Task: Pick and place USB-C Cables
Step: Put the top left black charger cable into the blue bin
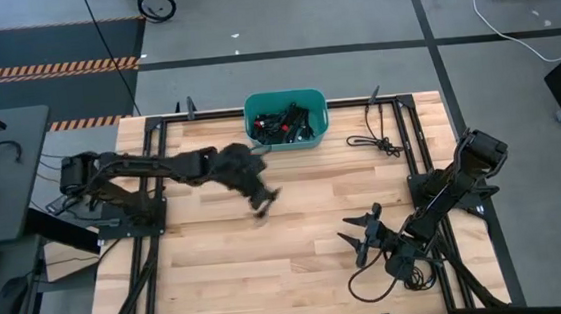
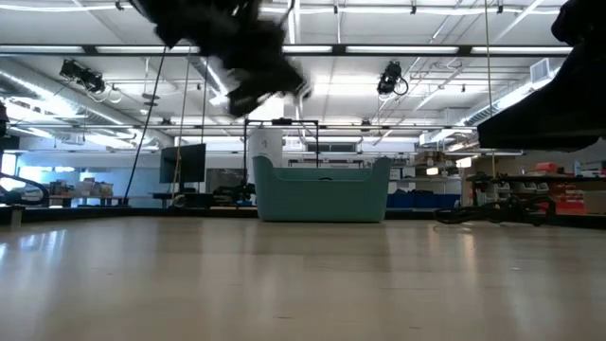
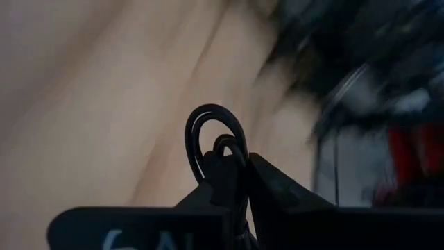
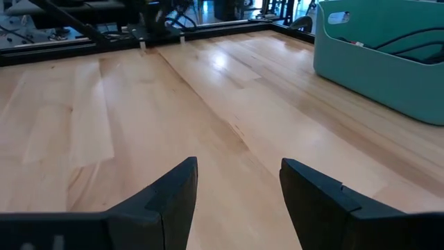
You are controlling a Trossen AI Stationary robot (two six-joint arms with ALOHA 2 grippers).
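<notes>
The left gripper (image 1: 262, 197) hangs above the middle of the wooden table (image 1: 219, 272), a little nearer than the teal bin (image 1: 286, 119) and just left of it; it is smeared in the high view, so its fingers cannot be read there; the left wrist view settles it: the two dark fingers (image 3: 277, 194) are pressed close together on a looped black USB-C cable (image 3: 215, 135), whose bend rises between them while the rest of the cable is hidden behind the gripper body; in the low view that gripper (image 2: 260, 80) is a dark blur high above the table top, and the cable cannot be made out there.

The other USB-C cables (image 1: 284, 123) lie in a tangle inside the bin at the far edge of the table, too small to count; the low view shows only the bin's outer wall (image 2: 322, 194), its contents hidden; one more dark cable bundle (image 1: 378, 141) lies on the table right of the bin, near the far right corner.

The right gripper (image 1: 362, 239) rests low at the near right of the table; its fingers (image 4: 170, 191) stand wide apart with nothing between them but bare wood; part of its arm is cut off in the low view.
</notes>
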